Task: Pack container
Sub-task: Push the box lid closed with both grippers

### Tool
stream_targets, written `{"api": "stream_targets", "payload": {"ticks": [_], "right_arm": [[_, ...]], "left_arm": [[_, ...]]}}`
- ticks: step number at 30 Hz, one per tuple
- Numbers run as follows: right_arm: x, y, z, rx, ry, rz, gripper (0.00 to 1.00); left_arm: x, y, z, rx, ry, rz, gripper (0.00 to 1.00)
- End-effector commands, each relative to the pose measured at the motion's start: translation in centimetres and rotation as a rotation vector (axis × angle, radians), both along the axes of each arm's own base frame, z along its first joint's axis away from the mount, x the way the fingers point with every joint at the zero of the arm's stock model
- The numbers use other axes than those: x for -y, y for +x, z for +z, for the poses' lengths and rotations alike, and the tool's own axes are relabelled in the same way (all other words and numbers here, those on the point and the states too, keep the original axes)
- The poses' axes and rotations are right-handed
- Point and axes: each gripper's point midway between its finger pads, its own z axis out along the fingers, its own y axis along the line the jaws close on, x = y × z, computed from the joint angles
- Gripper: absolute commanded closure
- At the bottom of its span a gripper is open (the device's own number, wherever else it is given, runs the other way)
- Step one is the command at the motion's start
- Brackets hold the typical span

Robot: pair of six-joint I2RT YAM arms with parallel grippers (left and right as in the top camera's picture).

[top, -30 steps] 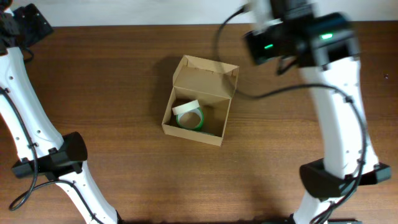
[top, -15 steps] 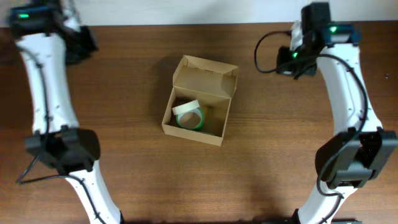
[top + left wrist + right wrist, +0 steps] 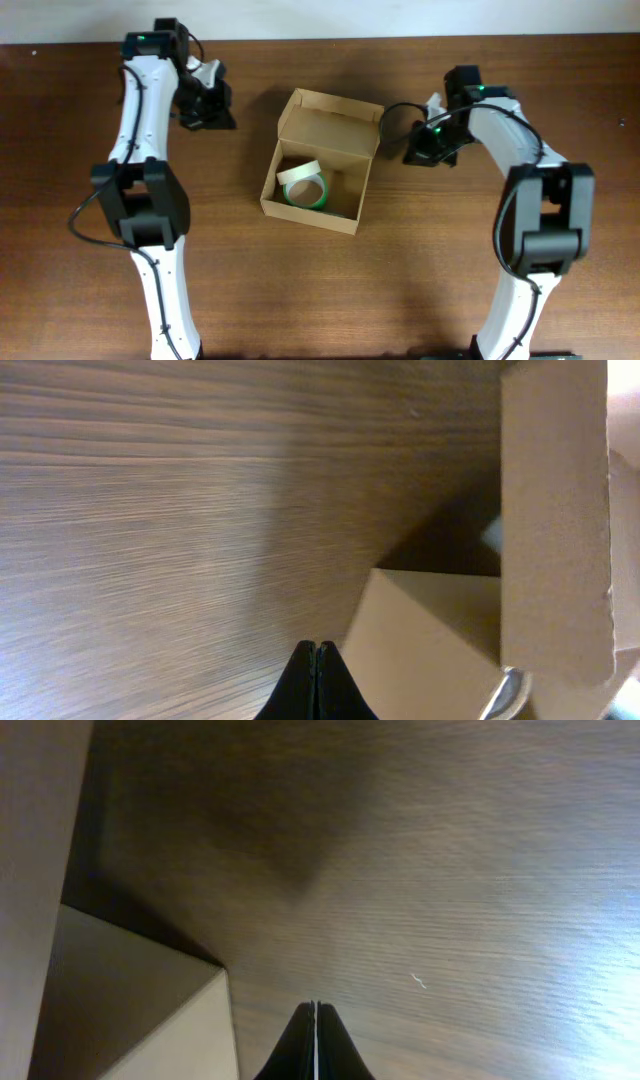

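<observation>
The container (image 3: 305, 217) is a tan cardboard box at the middle of the table, its flap lid (image 3: 330, 122) standing open at the back. A tape roll (image 3: 305, 187) with a green edge lies inside, toward the left. My left gripper (image 3: 222, 118) hovers just off the box's back left, shut and empty. In the left wrist view its tips (image 3: 316, 650) point at the box's outer wall (image 3: 430, 640), with the flap (image 3: 555, 510) to the right. My right gripper (image 3: 413, 155) is shut and empty beside the box's right side. Its tips (image 3: 315, 1010) are over bare wood near a box corner (image 3: 150, 1030).
Dark wooden table (image 3: 450, 270) all round the box. A pale wall strip runs along the table's far edge (image 3: 320, 20). Both white arms reach in from the near side, left (image 3: 140, 200) and right (image 3: 540, 220).
The left arm has swung down and in from the far left corner of the table, and the right has come mostly straight down, to either side of the box. Both grippers have shut. The box and the tape roll have not moved.
</observation>
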Motion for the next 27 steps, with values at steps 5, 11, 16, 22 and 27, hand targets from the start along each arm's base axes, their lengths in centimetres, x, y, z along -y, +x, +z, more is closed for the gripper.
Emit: {"api": "stream_targets", "payload": {"ticks": [5, 11, 16, 22, 27], "right_arm": [[-6.1, 1.7, 0.0, 0.079, 0.256, 0.081, 0.96], [-7.8, 3.9, 1.4, 0.198, 0.327, 0.109, 0.96], [-8.6, 4.6, 2.5, 0.253, 0.394, 0.135, 0.96], [-9.3, 5.2, 3.7, 0.305, 0.453, 0.162, 0.96], [-9.8, 5.3, 4.9, 0.338, 0.498, 0.199, 0.96]], "left_arm": [[5.5, -0.2, -1.5, -0.033, -0.197, -0.079, 0.98], [8.0, 0.1, -1.0, -0.019, -0.275, -0.092, 0.98], [8.6, 0.1, -0.7, -0.013, -0.302, -0.098, 0.99], [8.6, 0.3, -0.6, -0.005, -0.302, -0.099, 0.99], [8.9, 1.1, 0.5, 0.041, -0.320, -0.110, 0.98]]}}
